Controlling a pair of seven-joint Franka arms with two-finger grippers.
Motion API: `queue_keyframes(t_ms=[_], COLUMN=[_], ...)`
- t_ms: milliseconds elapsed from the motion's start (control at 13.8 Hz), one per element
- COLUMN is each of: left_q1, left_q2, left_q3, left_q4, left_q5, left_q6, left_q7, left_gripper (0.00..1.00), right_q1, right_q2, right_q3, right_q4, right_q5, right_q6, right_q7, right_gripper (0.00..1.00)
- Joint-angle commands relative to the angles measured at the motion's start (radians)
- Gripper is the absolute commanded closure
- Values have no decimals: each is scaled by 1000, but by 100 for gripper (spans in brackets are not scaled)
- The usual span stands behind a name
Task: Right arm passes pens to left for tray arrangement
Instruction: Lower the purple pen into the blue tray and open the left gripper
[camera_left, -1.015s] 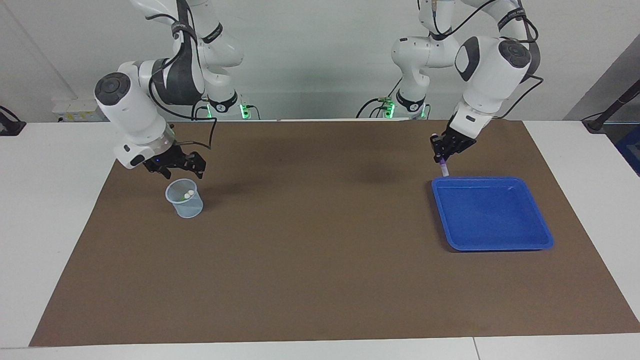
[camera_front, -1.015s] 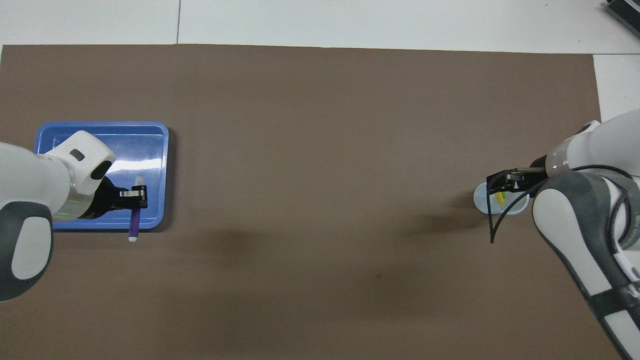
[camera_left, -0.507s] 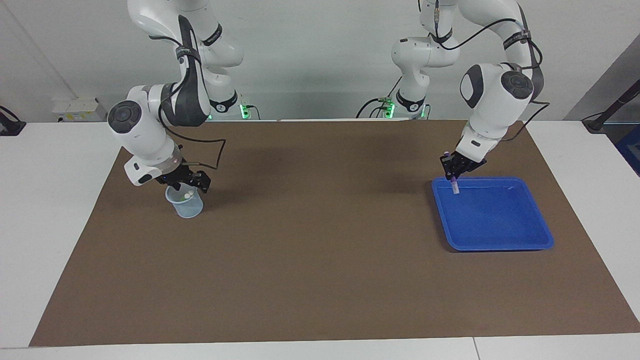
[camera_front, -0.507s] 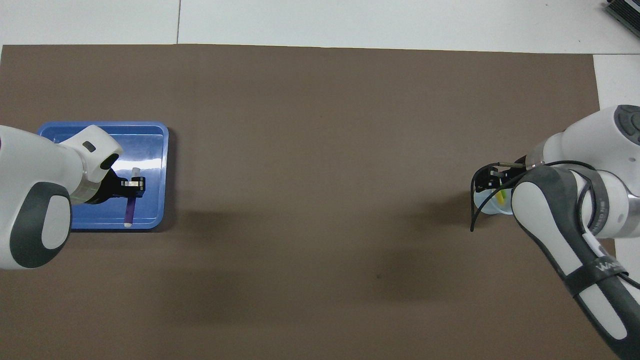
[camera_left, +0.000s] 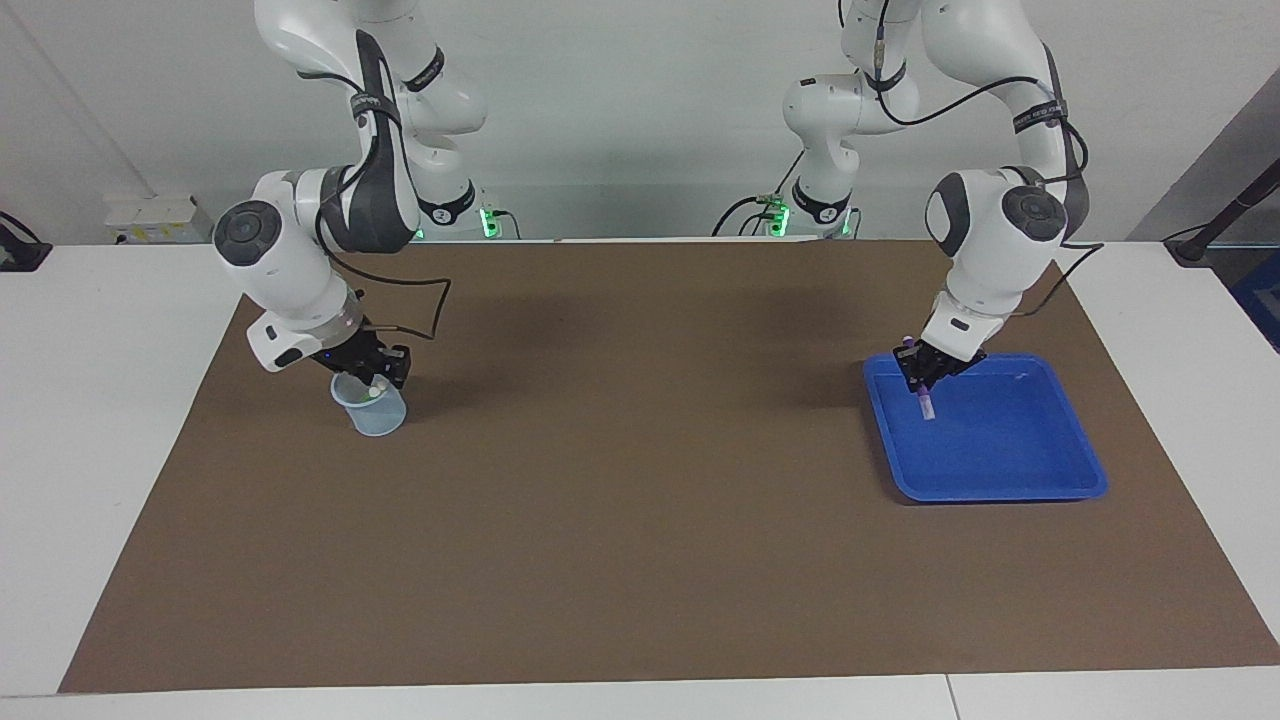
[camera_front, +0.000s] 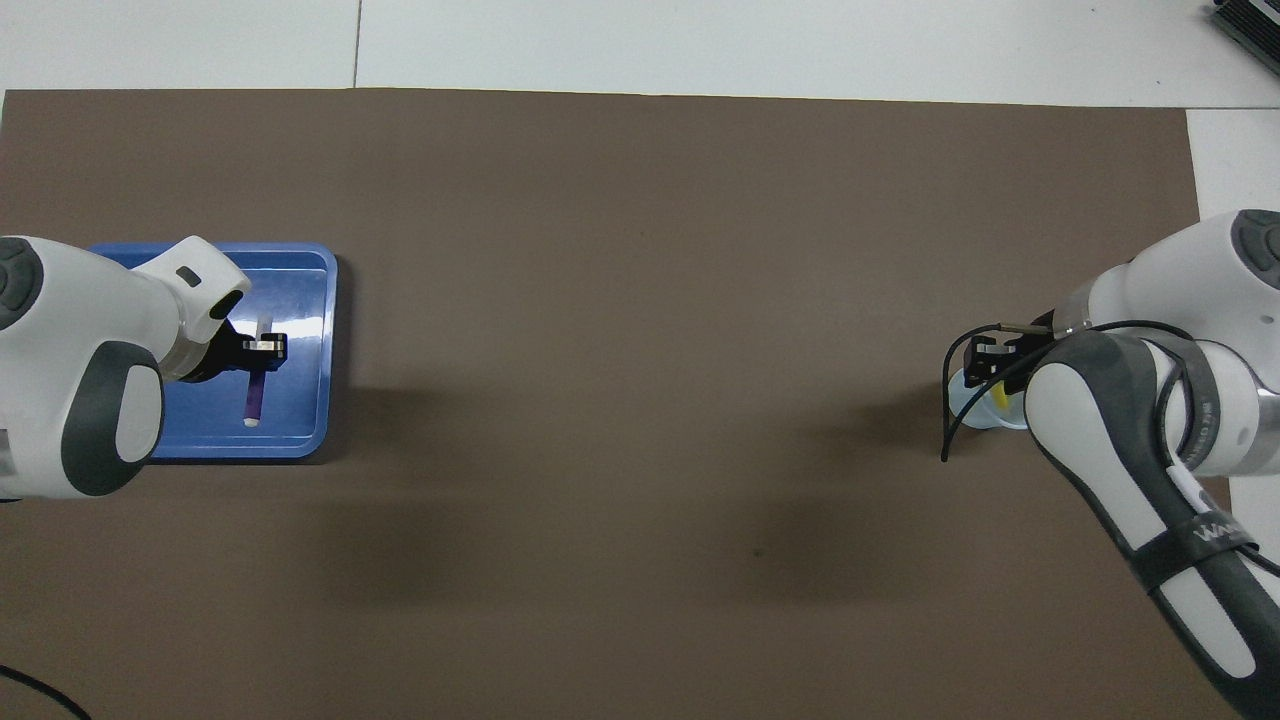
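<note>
Left tool (camera_left: 922, 378) pinches purple pen (camera_front: 254, 396) over your tray (camera_left: 1040, 478), unreleased; right tool (camera_left: 377, 373) at cup (camera_left: 372, 412), grip unclear; two left.

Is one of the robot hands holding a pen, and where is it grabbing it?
Yes. The left gripper, over the blue tray, holds the purple pen around its middle. The right gripper is at the cup; whether it holds anything cannot be told.

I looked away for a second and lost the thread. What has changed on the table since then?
The left claw, shut on the purple pen, came down from over the tray's robot-side rim to low over its floor. The right claw dropped to the cup's mouth, narrowing. Tray, cup and the yellow pen in the cup stayed put.
</note>
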Motion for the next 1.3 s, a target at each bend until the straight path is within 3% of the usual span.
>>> queue_keyframes(t_ms=[0, 290, 580, 870, 1015, 1087, 1160, 1232], left_q1=[24, 34, 36, 47, 47, 47, 47, 47], left_q2=[73, 146, 185, 191, 193, 191, 193, 193], left_q3=[-9, -9, -8, -8, -9, -11, -11, -11], left_q4=[46, 46, 37, 18, 23, 24, 26, 27], left_q5=[25, 49, 49, 134, 134, 129, 125, 122], left_q6=[41, 129, 173, 198, 200, 195, 195, 192], left_q7=[13, 13, 30, 73, 73, 63, 61, 52], left_gripper=[100, 100, 100, 100, 36, 29, 7, 0], right_q1=[-30, -33, -33, -34, -43, -45, -45, -45], right_q2=[14, 17, 17, 17, 17, 17, 16, 11], right_q3=[11, 11, 11, 11, 11, 11, 10, 10], right_q4=[0, 3, 3, 5, 16, 26, 43, 63], right_q5=[-3, -4, -4, -4, -4, -4, -4, -6], right_q6=[23, 35, 37, 25, 0, -23, -46, -84], right_q7=[12, 6, 5, 3, -6, -27, -43, -49], right_gripper=[57, 51, 53, 86, 96, 100, 100, 100])
